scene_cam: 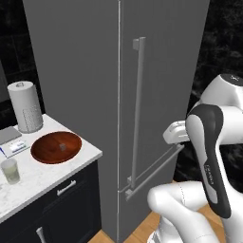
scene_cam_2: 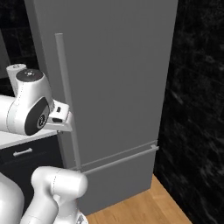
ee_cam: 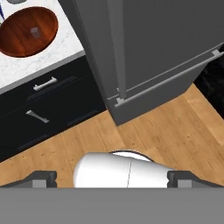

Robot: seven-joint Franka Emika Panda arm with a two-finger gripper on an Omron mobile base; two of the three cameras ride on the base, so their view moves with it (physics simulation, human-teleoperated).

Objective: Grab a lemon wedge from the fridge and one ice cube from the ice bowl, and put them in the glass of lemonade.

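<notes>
The fridge (scene_cam: pixel 85 71) is a tall matte grey cabinet with its doors shut, so the lemon wedge is hidden. Its long vertical bar handle (scene_cam: pixel 138 109) runs down the door's left edge. On the counter to the left, the reddish-brown ice bowl (scene_cam: pixel 47 151) holds one small ice cube (scene_cam: pixel 61 147); the bowl (ee_cam: pixel 19 37) is also at the hand view's upper left. The glass of lemonade (scene_cam: pixel 10 171) stands near the counter's front left. My gripper (ee_cam: pixel 114 179) hangs in front of the fridge, pointing down at the floor, open and empty, fingertips (ee_cam: pixel 41 179) wide apart.
A paper towel roll (scene_cam: pixel 24 107) stands behind the bowl on the white marble counter (scene_cam: pixel 71 163). Dark drawers with silver pulls (ee_cam: pixel 44 84) sit below. A horizontal bar handle (scene_cam: pixel 156 168) crosses the fridge's lower drawer. Wood floor (ee_cam: pixel 166 131) lies in front; a black wall (scene_cam_2: pixel 197 109) is to the right.
</notes>
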